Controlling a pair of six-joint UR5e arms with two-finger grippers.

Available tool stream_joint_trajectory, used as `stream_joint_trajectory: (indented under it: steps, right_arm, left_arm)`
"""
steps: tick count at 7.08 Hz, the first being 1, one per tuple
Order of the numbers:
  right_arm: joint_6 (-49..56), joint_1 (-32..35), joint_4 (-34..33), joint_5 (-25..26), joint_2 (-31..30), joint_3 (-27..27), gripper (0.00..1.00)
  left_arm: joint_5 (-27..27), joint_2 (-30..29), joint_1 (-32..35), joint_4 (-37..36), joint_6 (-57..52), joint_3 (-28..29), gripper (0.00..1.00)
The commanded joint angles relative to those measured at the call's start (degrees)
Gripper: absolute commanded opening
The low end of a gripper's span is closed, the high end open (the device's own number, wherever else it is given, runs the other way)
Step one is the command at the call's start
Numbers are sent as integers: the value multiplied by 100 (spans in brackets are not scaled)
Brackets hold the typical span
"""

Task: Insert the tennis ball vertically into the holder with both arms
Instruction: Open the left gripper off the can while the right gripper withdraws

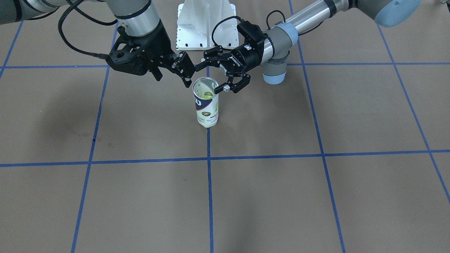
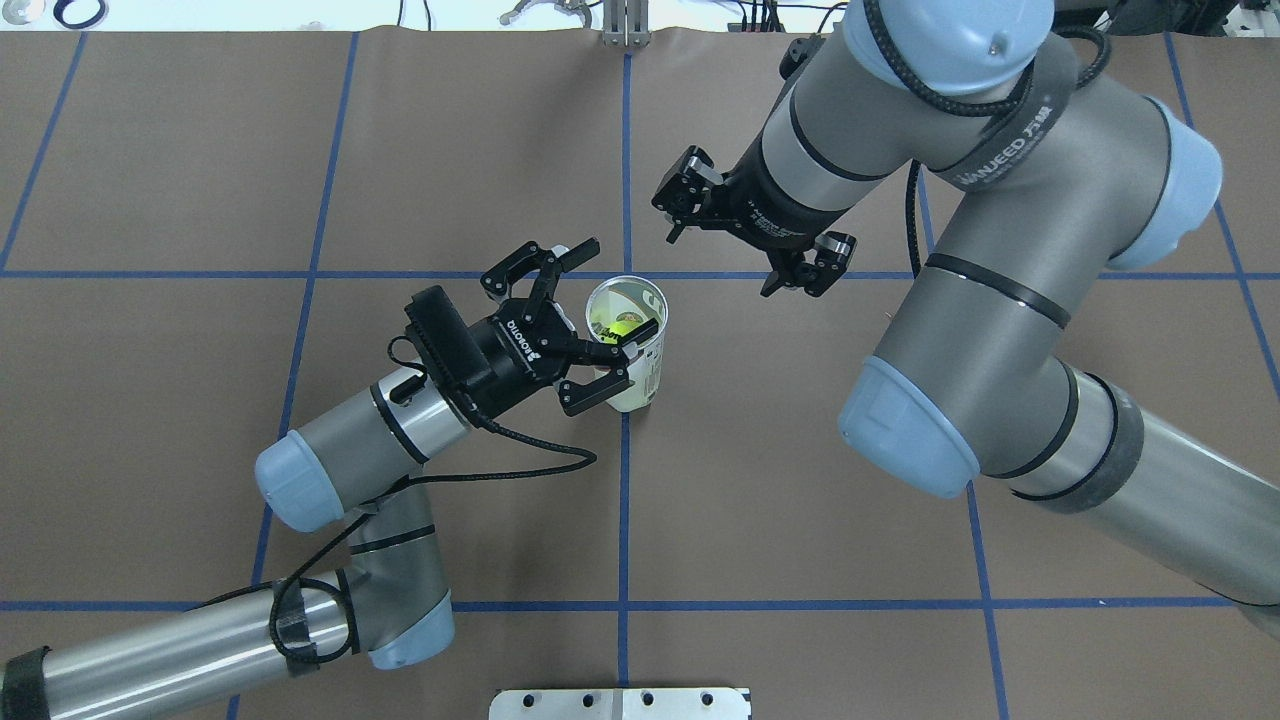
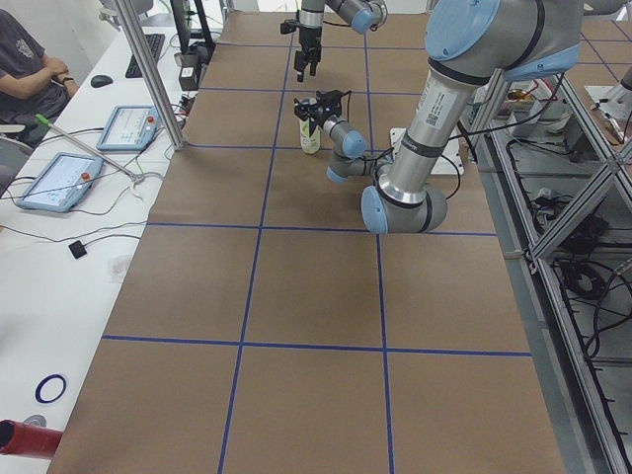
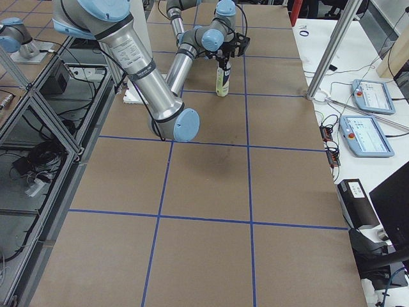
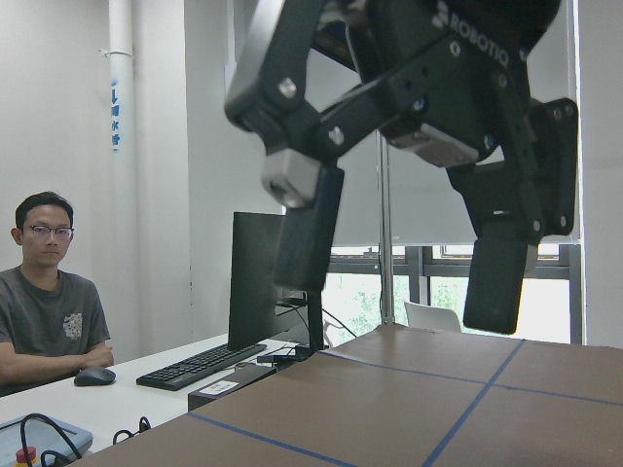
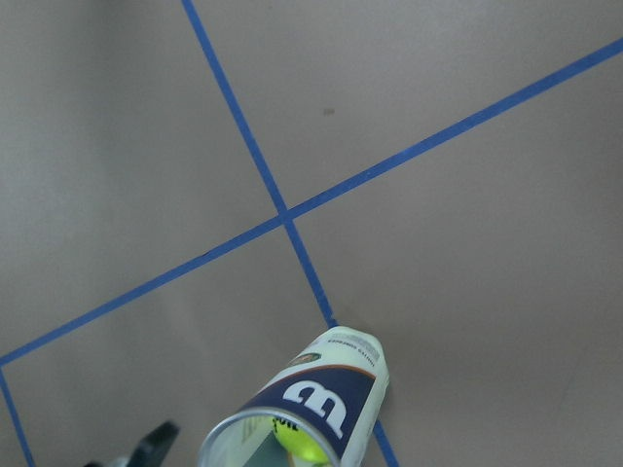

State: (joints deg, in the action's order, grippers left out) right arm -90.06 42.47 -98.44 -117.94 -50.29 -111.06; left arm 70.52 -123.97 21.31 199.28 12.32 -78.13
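The holder [image 1: 206, 105] stands upright on the table [image 1: 316, 196], just above the middle of the front view. Its long axis is vertical, with the open mouth up and the base down. The base sits on the centre tape line [image 1: 210, 196], a little below the crossing with the upper horizontal line. The navy band with the white W shows in the right wrist view, near the bottom edge of the frame. The ball [image 1: 207, 94] lies inside the holder, below the rim, seen as yellow-green through the mouth.

The left gripper [image 5: 399, 280] has its fingers wide apart with nothing between them, as its wrist view shows. In the front view it reaches in from the upper right. One silver-tipped finger [image 1: 227, 88] is just beside the right of the rim, and I cannot tell whether it touches. The other finger is up behind the mouth.

The right gripper [image 1: 189, 78] comes in from the upper left of the front view, pointing down and toward the mouth, with its tip near the rim's upper left. Its jaws look parted and hold nothing. In the overhead view it lies apart from the holder, to the upper right.

A white pedestal [image 1: 205, 28] stands at the top centre of the front view.
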Motion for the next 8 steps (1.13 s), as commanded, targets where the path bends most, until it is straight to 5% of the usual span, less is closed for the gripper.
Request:
stream_joint_trajectory:
  steps: [1,3,6,8]
  right_arm:
    - [478,296,0,-150,-314,-39,100]
    - [673,472,0,-177,-437,-39,100]
    - [2195,1015,35,-159,-1068,66,100]
    - [3376,1587,44,-238,-1325,495,100]
  left_arm:
    - [-21,730,310,-387,60,-597,99]
    - [-1216,1171,601,-921,496,-607,99]
    - [-1260,1866,1127,-1433,1532,-581,99]
    - [-1042,1902,1478,-2389,2431,-580,99]
